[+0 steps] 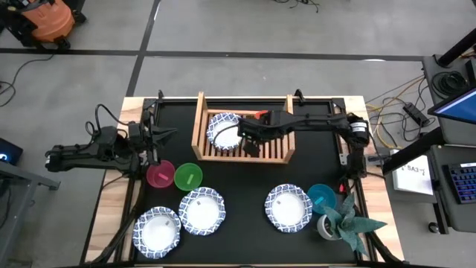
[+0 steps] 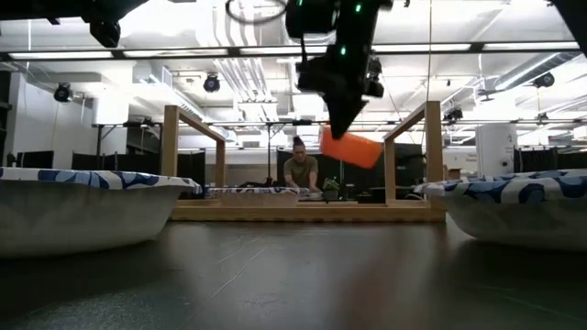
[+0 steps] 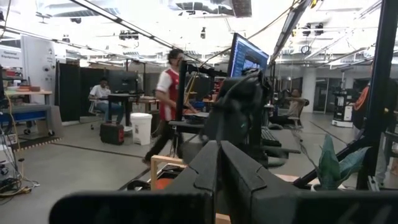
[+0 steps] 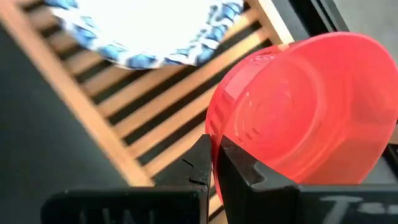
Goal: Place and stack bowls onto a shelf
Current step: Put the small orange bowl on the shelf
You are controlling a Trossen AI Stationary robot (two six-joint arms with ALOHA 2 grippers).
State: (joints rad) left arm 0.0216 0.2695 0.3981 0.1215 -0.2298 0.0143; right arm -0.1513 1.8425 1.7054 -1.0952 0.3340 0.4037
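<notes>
My right gripper hangs over the wooden shelf, shut on the red bowl, which hangs above the slats. One white blue-rimmed bowl sits on the shelf's left part, beside the red bowl. Three more white bowls rest on the black table. The pink bowl, green bowl and teal bowl also stand there. My left gripper is shut and waits at the table's left, just beyond the pink bowl. My right gripper pinches the red bowl's rim between its two fingers, coming from above and pointing down. The bowl is lifted clear and hangs tilted below the fingers, over the shelf's slatted base and right of the white bowl.
A potted spiky plant stands at the table's near right corner beside the teal bowl. The shelf's raised side rails flank the slats. People move in the room beyond the table.
</notes>
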